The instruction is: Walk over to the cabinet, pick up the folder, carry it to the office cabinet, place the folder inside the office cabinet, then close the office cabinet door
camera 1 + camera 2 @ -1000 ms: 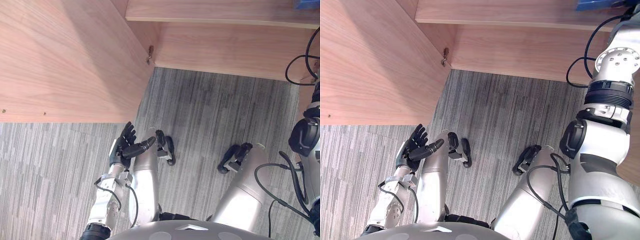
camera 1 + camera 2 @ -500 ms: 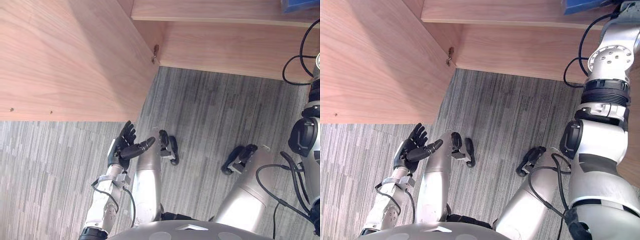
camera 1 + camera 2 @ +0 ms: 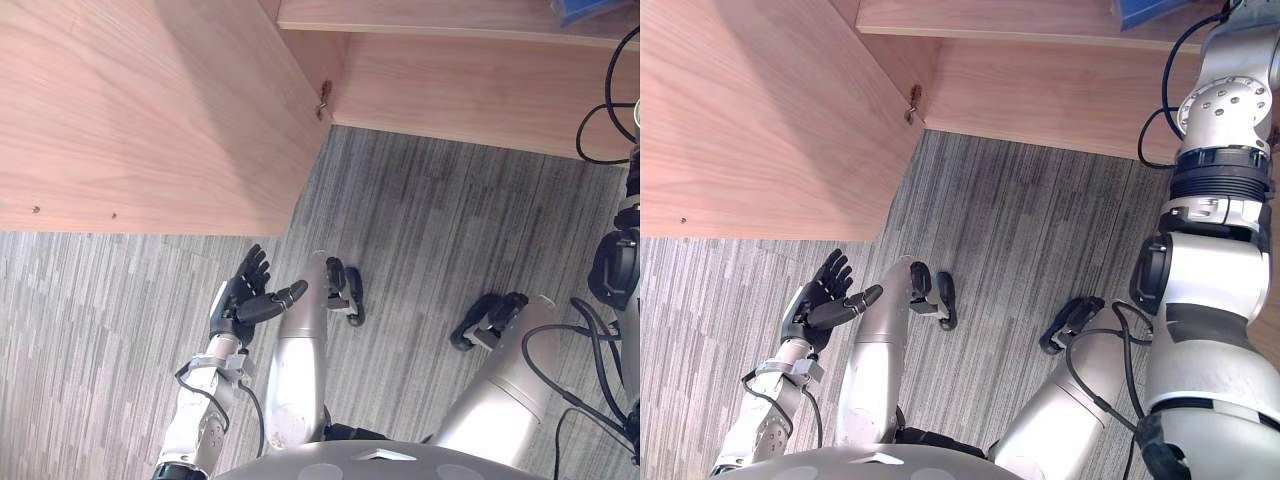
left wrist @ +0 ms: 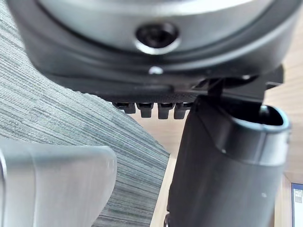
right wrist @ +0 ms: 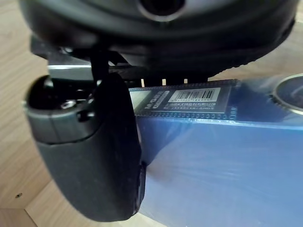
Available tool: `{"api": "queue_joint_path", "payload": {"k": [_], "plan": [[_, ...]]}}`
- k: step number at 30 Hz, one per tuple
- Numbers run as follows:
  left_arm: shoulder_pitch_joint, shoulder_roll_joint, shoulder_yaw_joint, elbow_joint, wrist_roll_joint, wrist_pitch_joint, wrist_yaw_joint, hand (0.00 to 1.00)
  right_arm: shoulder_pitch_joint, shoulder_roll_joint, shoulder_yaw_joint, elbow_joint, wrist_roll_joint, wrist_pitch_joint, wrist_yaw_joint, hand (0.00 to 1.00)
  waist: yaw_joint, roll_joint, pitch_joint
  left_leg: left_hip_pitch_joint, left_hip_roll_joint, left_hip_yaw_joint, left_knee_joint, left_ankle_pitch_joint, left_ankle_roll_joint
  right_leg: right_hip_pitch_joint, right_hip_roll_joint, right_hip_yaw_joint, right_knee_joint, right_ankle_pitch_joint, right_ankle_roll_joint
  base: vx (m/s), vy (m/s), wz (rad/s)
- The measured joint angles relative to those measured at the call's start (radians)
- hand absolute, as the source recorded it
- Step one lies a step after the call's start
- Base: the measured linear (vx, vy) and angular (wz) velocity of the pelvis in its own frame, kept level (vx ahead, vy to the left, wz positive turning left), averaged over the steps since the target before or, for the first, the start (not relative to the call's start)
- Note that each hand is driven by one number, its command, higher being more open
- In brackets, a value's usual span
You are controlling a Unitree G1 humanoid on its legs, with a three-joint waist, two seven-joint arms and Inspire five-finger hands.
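Note:
The blue folder [image 5: 213, 165] lies on the wooden shelf [image 3: 450, 15] inside the office cabinet, and its corner [image 3: 1145, 10] shows at the far right of that shelf. My right hand [image 5: 94, 151] is up at the shelf, its thumb pressed on the folder's face and its fingers behind it. The right arm [image 3: 1225, 130] rises along the right side. My left hand [image 3: 245, 295] hangs low over the carpet below the cabinet door [image 3: 150, 110], fingers straight and holding nothing.
The open door swings out to the left on a metal hinge [image 3: 323, 100]. The cabinet's lower panel [image 3: 470, 90] runs across the back. Grey striped carpet [image 3: 430, 220] lies in front.
The whole picture has shifted right and up, so the camera moved. The folder's corner sits slightly farther from the top edge. My left hand keeps its open pose.

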Motion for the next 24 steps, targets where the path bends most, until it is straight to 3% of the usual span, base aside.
{"api": "queue_joint_path", "payload": {"k": [17, 22, 24], "plan": [[-0.004, -0.001, -0.037, -0.001, 0.000, 0.000, 0.014, 1.00, 0.008, 0.019, -0.069, -0.016, 0.001, -0.014, 0.003, 0.00, -0.002, 0.001, 0.000, 0.010, 0.001, 0.016, -0.011, 0.001, 0.000, -0.011, 0.020, 0.024, -0.031, 0.030, 0.008, -0.03, 0.031, -0.04], [-0.007, 0.027, -0.074, -0.001, 0.001, 0.002, 0.009, 1.00, 0.085, 0.105, -0.131, -0.097, 0.001, -0.042, 0.001, 0.00, -0.017, 0.001, 0.000, 0.081, 0.007, 0.052, -0.030, -0.023, 0.027, -0.004, 0.038, 0.046, -0.056, 0.168, -0.009, -0.03, 0.103, -0.28], [-0.007, 0.033, -0.075, 0.001, -0.001, 0.002, 0.007, 1.00, 0.095, 0.124, -0.126, -0.108, -0.006, -0.046, 0.000, 0.00, -0.021, 0.001, -0.001, 0.113, 0.013, 0.081, -0.040, -0.034, 0.044, 0.025, 0.041, 0.039, -0.108, 0.174, -0.009, -0.02, 0.117, -0.43]]}}
